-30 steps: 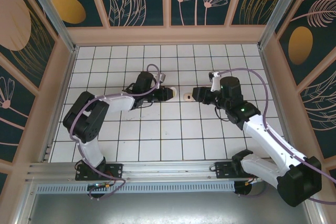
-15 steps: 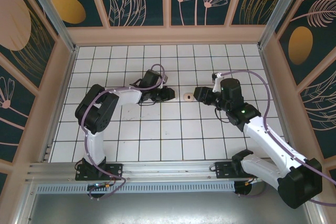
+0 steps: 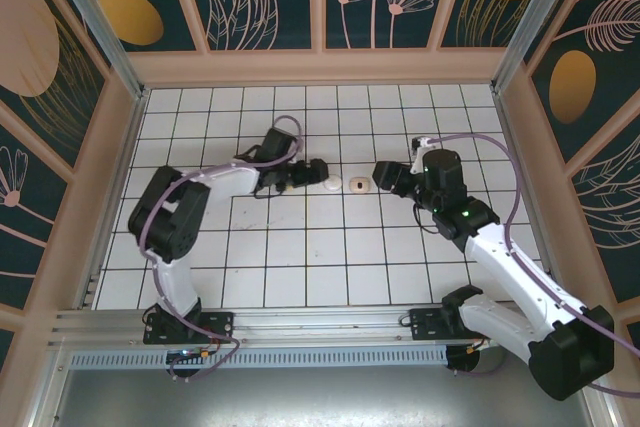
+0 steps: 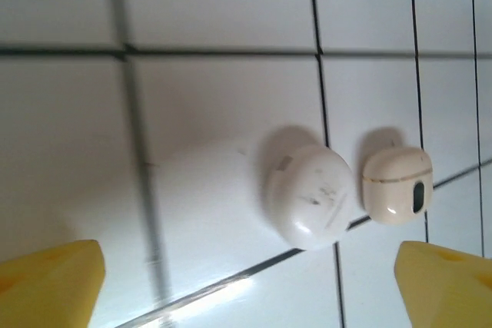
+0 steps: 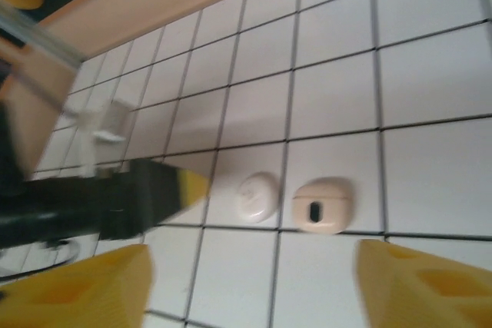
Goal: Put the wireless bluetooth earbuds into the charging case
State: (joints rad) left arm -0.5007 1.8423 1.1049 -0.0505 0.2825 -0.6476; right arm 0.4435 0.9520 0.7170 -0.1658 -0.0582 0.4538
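White tiled table (image 3: 300,267): left gripper (image 3: 316,171) and right gripper (image 3: 381,176) face each other, both with jaws spread wide, gripping nothing. Between them lies a domed white round object (image 3: 333,184). Just right of it sits the small pink-beige rounded plastic charging case (image 3: 359,185), dark spot up.

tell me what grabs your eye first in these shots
Two small things lie side by side in the middle of the white tiled floor: a pale charging case with a dark spot, and a white domed object just left of it. The left claw and right claw flank the pair from either side, both open.
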